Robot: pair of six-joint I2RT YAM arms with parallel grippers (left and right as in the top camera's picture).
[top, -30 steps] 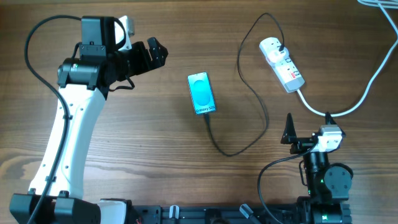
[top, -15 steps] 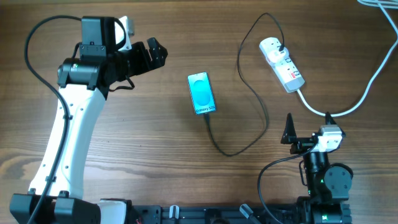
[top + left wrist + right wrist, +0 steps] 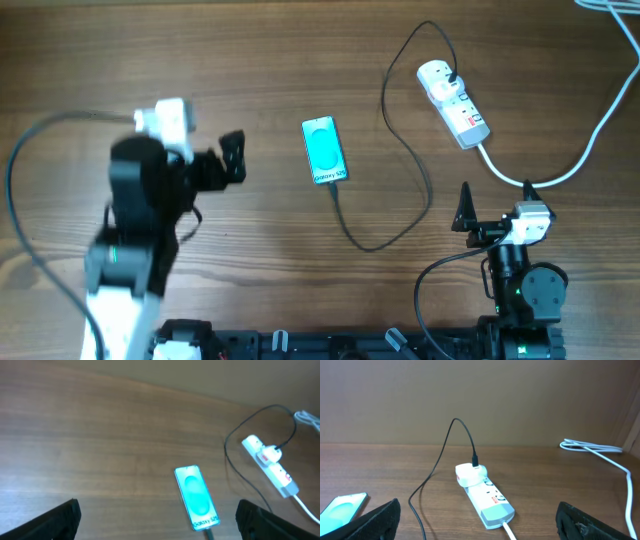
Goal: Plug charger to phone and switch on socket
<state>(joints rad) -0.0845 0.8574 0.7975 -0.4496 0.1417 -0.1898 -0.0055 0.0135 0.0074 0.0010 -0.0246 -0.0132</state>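
Observation:
The phone (image 3: 324, 150) lies flat mid-table with its teal screen lit; it also shows in the left wrist view (image 3: 196, 497) and at the edge of the right wrist view (image 3: 342, 508). The charger, a thin black cable (image 3: 405, 150), runs from the phone's near short edge, where its plug sits, to the socket (image 3: 454, 103), a white power strip at the back right, also in the right wrist view (image 3: 483, 492). My left gripper (image 3: 232, 158) is open and empty, left of the phone. My right gripper (image 3: 464, 208) is open and empty, in front of the socket.
A thick white cord (image 3: 590, 140) runs from the socket's near end to the right and to a coil on the table at the back right. The right arm's base (image 3: 520, 290) stands at the front right, the left arm's base at the front left.
The left arm has swung back toward the front left, its gripper now nearer the table's front. The right arm, phone, cable and socket have not moved.

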